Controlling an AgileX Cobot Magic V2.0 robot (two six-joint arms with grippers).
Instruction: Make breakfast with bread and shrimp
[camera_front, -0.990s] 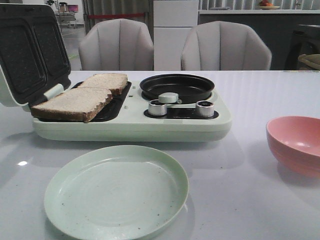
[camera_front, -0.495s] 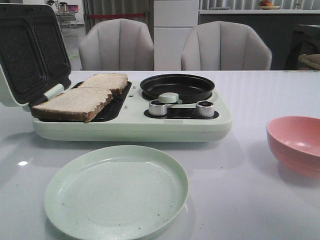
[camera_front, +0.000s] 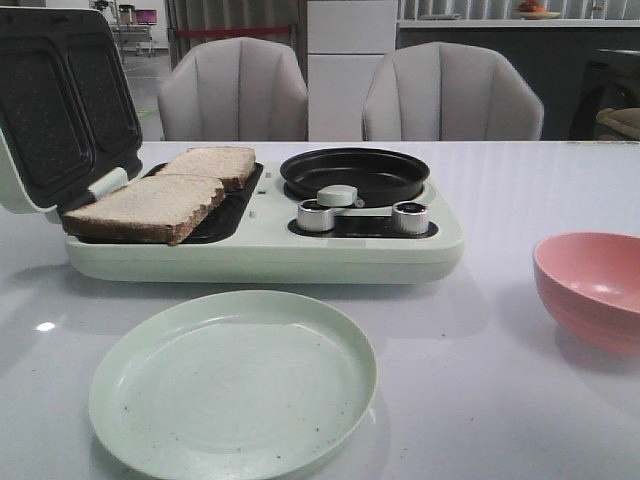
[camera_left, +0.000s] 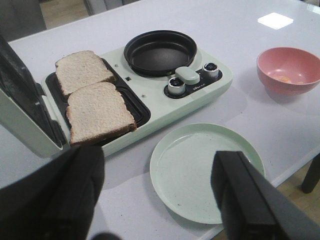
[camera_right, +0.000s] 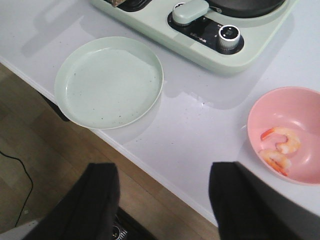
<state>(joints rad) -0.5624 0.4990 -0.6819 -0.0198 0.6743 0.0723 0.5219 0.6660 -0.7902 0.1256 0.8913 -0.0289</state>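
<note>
- Plainly, two square, porous bread (camera_left: 95, 95) slices lie flat on the sandwich maker's (camera_front: 260, 250) dark dimpled plates.
- Curled glossy shrimp (camera_right: 281, 148) sit in the smooth pink bowl (camera_right: 265, 112).
- Left gripper (camera_left: 160, 200) and right gripper (camera_right: 162, 200) jaws spread, empty.

Looked glossy: white smooth counter (camera_front: 520, 190), pale green speckled round plate (camera_front: 232, 381). Looked matt: black dimpled grill plates (camera_front: 60, 100); porous beige bread slices (camera_left: 95, 110).

No legible text, not even between the appliance's knobs (camera_left: 192, 82)
</note>
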